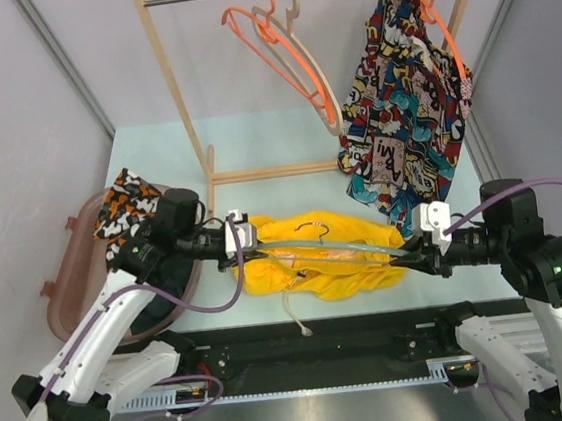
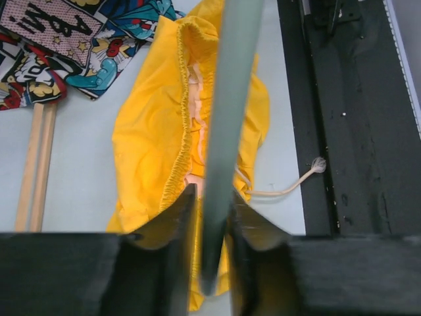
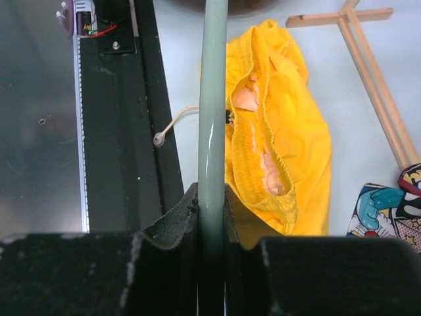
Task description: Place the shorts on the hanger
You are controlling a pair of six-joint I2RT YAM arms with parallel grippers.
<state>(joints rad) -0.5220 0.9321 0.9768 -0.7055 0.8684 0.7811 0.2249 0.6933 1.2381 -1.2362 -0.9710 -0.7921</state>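
Note:
The yellow shorts (image 1: 353, 275) lie bunched on the table between my two arms. The thin mint-green hanger (image 1: 338, 251) is held lengthwise above them, its metal hook (image 1: 313, 229) pointing toward the back. My right gripper (image 1: 406, 256) is shut on the hanger's right end; in the right wrist view the bar (image 3: 212, 99) is pinched between the jaws (image 3: 212, 204), with the shorts (image 3: 289, 131) beside it. My left gripper (image 1: 254, 241) straddles the left end: the bar (image 2: 230, 99) runs between the jaws (image 2: 212, 210) with a thin gap still showing, above the shorts (image 2: 151, 131).
A wooden rack (image 1: 178, 91) at the back carries orange hangers (image 1: 274, 45), a beige hanger (image 1: 311, 67) and a comic-print garment (image 1: 405, 97). A brown basket (image 1: 67, 283) at the left holds an orange-black-white cloth (image 1: 130, 206). A black rail (image 1: 315, 338) borders the near edge; the drawstring (image 1: 298, 319) trails onto it.

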